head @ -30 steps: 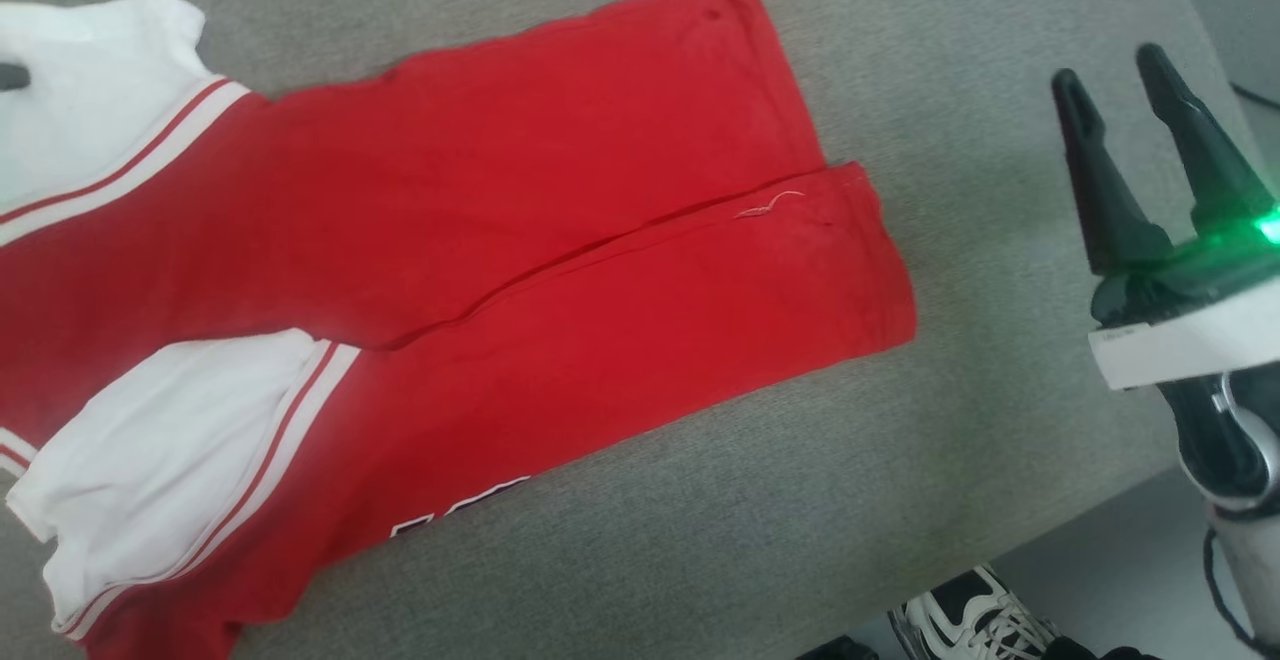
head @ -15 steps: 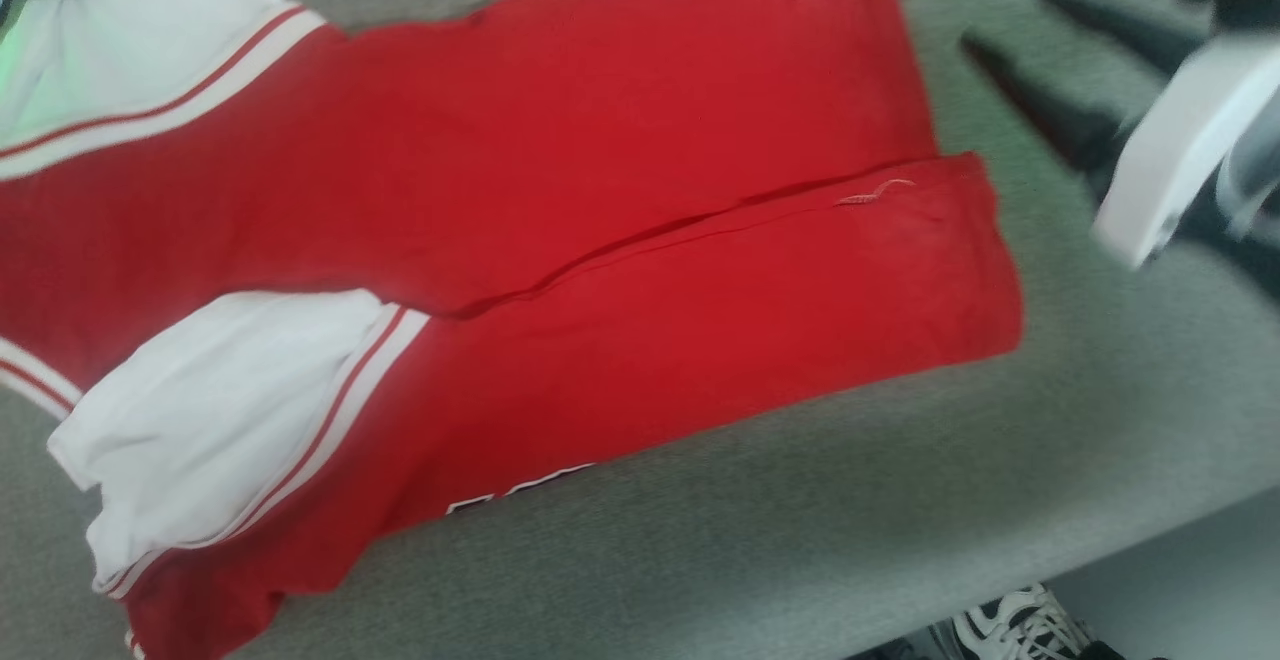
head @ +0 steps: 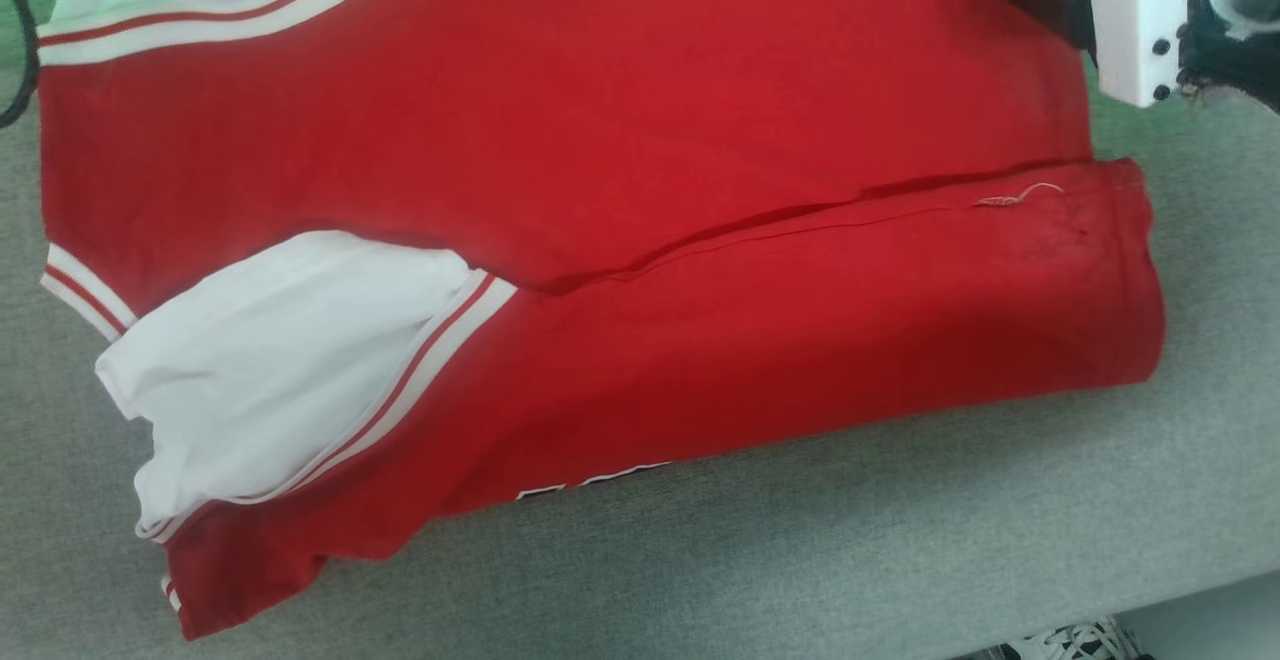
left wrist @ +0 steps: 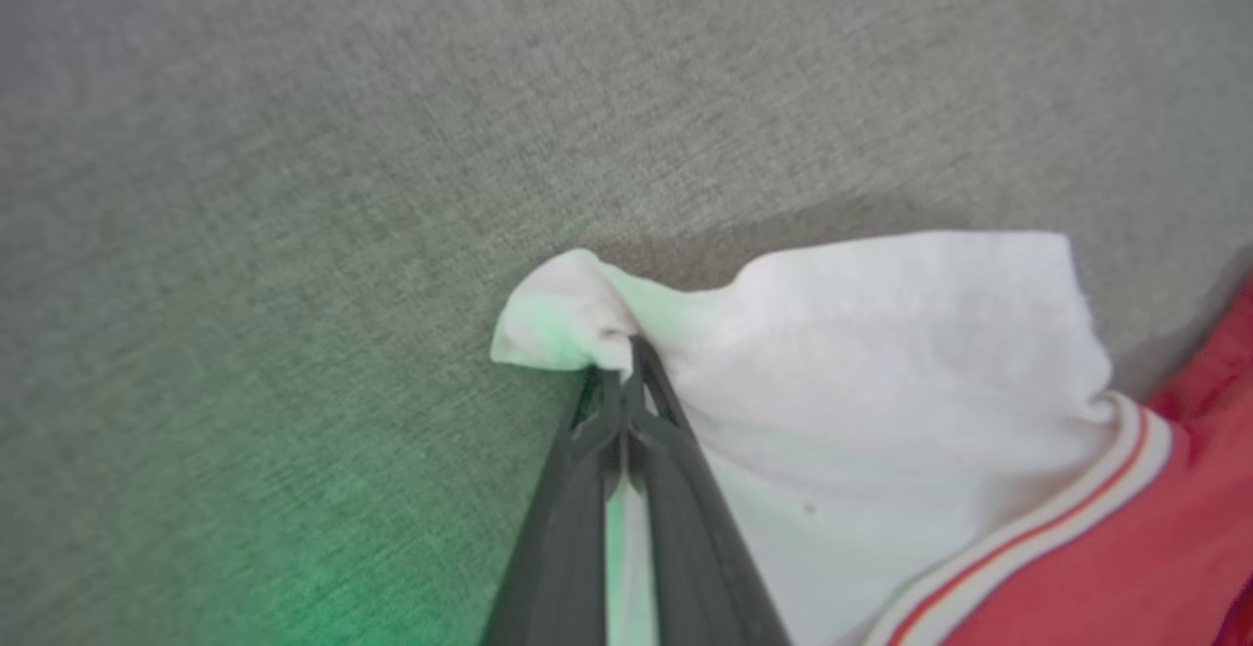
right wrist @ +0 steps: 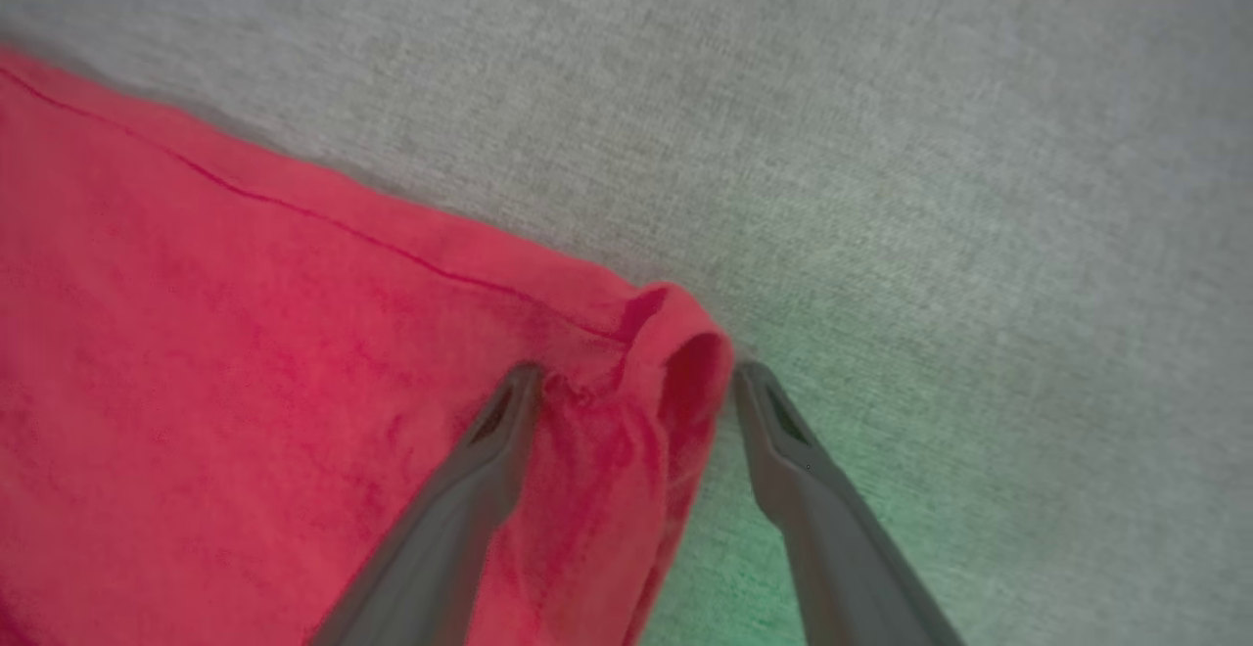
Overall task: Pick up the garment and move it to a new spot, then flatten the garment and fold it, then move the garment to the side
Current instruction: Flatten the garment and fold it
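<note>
The garment [head: 640, 240] lies spread on the grey tabletop [head: 800, 560], its red body doubled along a long crease, a strip of black-and-white lettering [head: 590, 481] peeking out at its near edge. Over at the garment's far sleeve [left wrist: 881, 352] the left claw [left wrist: 619, 372] is clamped tight on the white corner, cloth bunched up at its tips. At the garment's far hem corner [right wrist: 675, 352] the right claw [right wrist: 636, 374] stands wide apart, one finger over the red cloth, the other over bare tabletop just beside it, the curled corner sitting between them, ungripped.
</note>
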Motion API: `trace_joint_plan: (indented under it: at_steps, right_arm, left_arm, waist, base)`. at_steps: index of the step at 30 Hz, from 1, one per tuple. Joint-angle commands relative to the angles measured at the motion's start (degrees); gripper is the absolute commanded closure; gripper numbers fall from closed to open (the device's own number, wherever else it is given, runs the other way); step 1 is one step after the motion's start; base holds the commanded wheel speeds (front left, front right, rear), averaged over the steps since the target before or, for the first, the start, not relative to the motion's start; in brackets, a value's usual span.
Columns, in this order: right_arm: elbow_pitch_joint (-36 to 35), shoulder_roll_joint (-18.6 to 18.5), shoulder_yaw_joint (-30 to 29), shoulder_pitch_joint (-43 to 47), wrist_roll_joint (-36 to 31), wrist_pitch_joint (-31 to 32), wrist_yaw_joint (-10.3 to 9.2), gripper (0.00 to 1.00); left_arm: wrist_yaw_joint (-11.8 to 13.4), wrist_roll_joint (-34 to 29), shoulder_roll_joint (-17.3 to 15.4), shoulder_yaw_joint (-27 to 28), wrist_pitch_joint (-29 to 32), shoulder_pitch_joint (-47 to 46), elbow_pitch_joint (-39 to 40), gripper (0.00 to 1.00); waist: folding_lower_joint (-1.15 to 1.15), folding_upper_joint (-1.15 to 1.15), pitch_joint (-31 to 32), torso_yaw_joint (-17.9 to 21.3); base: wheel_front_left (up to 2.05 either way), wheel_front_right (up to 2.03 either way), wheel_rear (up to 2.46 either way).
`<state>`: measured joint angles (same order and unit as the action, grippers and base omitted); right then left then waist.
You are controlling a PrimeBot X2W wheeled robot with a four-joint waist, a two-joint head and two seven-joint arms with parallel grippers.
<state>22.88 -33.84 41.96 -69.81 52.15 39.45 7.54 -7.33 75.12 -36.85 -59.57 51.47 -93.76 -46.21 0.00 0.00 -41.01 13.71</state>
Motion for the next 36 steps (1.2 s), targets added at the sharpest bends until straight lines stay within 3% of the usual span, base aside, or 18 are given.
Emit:
trace_joint_plan:
  at_steps: [1,4,5,6,7,14,22,29,36]
  right_arm:
    - [1.23,0.92,1.48,1.78,0.66,0.82,-0.11,0.00]
    - [1.11,0.40,3.35,1.43,2.79,2.04,-0.07,0.00]
    - [1.11,-0.09,3.96,1.27,3.05,2.18,-0.06,0.20]
    - [0.91,-0.46,4.78,1.22,3.43,2.40,-0.06,0.81]
    - [0.80,-0.73,5.16,1.15,3.86,2.08,-0.06,1.00]
    - [2.02,-1.10,3.89,-0.04,5.25,-5.57,-0.12,1.00]
    - [0.78,-4.97,5.59,3.74,7.33,-9.93,-0.11,1.00]
    - [-3.63,-11.56,5.84,11.55,10.23,-13.51,-0.11,1.00]
    - [-7.52,-17.96,4.56,20.47,12.41,-16.18,-0.11,1.00]
  left_arm:
    - [0.08,-0.55,1.59,-2.18,0.29,3.75,-0.89,1.00]
    - [-0.01,-0.42,2.03,-2.27,0.02,3.57,-0.81,1.00]
    - [-0.03,-0.30,2.12,-2.22,-0.22,3.47,-0.73,1.00]
    - [-0.05,-0.13,2.19,-2.15,-0.57,3.43,-0.70,1.00]
    - [-0.07,-0.03,2.25,-2.09,-0.86,3.37,-0.59,1.00]
    - [-0.14,2.08,2.47,-0.61,-5.99,4.15,1.96,1.00]
    - [-0.14,8.90,1.38,2.75,-14.46,10.76,11.78,1.00]
    - [-0.15,12.47,-3.86,3.34,-22.24,21.62,27.44,1.00]
    - [-0.15,11.63,-10.55,1.93,-32.05,34.17,43.68,1.00]
  waist:
    - [0.00,0.00,-0.11,-0.15]
    - [0.00,0.00,-0.04,-0.31]
    - [0.00,0.00,-0.01,-0.34]
    - [0.00,0.00,0.03,-0.35]
    - [0.00,0.00,0.06,-0.36]
    - [0.00,0.00,2.51,-1.47]
    - [0.00,0.00,12.10,-5.94]
    - [0.00,0.00,19.84,-10.30]
    - [0.00,0.00,24.50,-13.36]
  base:
    - [0.00,0.00,0.00]
    - [0.00,0.00,0.00]
    - [0.00,0.00,0.00]
    - [0.00,0.00,0.00]
    - [0.00,0.00,0.00]
    - [0.00,0.00,0.00]
    - [0.00,0.00,0.00]
    - [0.00,0.00,0.00]
    - [0.00,0.00,0.00]
